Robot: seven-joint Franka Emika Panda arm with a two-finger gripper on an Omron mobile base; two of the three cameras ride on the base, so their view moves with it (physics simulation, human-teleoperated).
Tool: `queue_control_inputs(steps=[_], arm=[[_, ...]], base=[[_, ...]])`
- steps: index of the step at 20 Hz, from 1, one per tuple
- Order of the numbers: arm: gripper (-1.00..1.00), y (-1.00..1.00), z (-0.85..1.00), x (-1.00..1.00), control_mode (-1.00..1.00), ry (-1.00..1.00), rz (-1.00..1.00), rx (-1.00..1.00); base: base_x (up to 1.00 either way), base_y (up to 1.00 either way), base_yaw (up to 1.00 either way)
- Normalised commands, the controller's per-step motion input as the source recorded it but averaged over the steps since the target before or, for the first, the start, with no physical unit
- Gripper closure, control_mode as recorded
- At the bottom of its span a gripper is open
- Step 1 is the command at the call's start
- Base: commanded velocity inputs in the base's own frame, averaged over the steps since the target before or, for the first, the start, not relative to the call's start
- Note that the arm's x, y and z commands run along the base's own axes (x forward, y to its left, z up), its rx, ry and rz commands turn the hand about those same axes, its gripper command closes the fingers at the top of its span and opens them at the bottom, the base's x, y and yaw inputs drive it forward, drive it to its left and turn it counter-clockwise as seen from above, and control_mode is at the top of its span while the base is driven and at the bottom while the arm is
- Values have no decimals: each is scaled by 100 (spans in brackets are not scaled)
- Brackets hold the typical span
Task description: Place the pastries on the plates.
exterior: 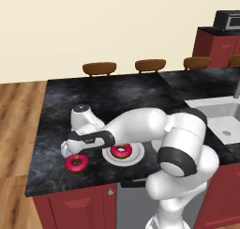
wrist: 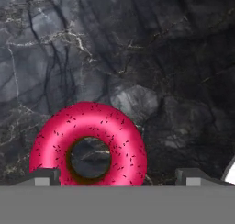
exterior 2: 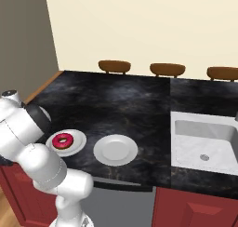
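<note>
- End effector (exterior: 74,153) low over the bench (exterior: 117,96), fingers spread wide, gripping nothing.
- Loose donut (exterior: 76,163) on bare bench, between the fingertips (wrist: 43,176) (nearer one side).
- Second donut (exterior 2: 62,140) sits on a plate (exterior 2: 76,145).
- Other plate (exterior 2: 115,150) just beside, near the sink (exterior 2: 207,142).

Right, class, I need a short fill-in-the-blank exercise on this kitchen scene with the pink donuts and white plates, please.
1. One pink-iced ring donut lies on a round white ____.
2. The other pink-iced ring donut lies on the dark marble ____, with the robot's hand above it.
3. The second round white plate holds ____ donuts.
4. Right of both plates is a white ____.

Missing words: plate; counter; no; sink
</note>
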Motion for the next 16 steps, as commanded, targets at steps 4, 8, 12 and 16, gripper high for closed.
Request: queue_control_inputs(steps=[4,8,12,16], arm=[[-100,0,-34,1,-100,0,0,-9],[-100,-7,-37,0,-100,0,0,-5],[-100,0,-16,3,-100,0,0,0],[-100,0,-14,7,-100,0,0,0]], base=[[0,0,0],[0,0,0],[0,0,0],[0,0,0]])
